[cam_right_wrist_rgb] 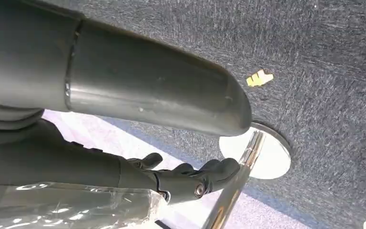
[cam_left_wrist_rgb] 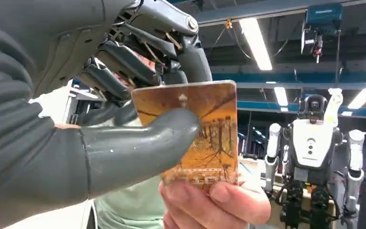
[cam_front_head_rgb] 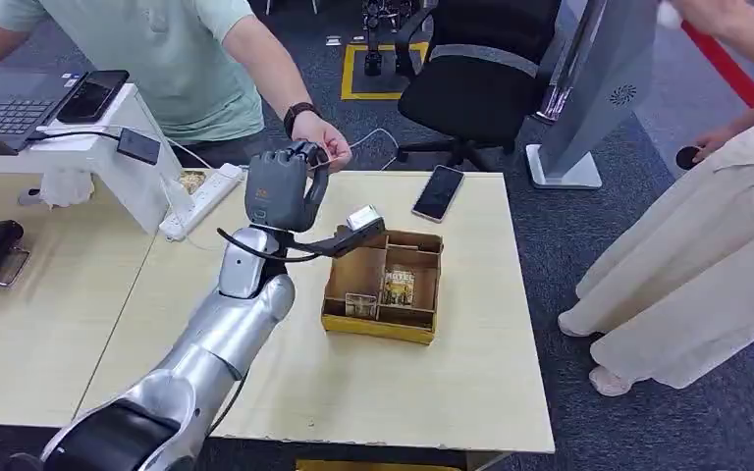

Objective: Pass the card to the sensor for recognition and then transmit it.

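Orange card (cam_left_wrist_rgb: pixel 205 133) (one): left hand (cam_left_wrist_rgb: pixel 138 114) pinches it; person's hand (cam_left_wrist_rgb: pixel 209 202) too.

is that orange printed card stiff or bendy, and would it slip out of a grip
Probably stiff: the orange printed card stays flat between the left hand and a person's fingers. Likely light, being thin. Its glossy-looking face may slip under the smooth grey thumb.

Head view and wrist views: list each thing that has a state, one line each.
card: upright, pinched by the left robot hand, a person's hand gripping its free edge
right robot hand: hanging over the carpet, holding nothing, fingers apart
cardboard box: open, cards standing in its compartments
phone: flat on the table, screen dark
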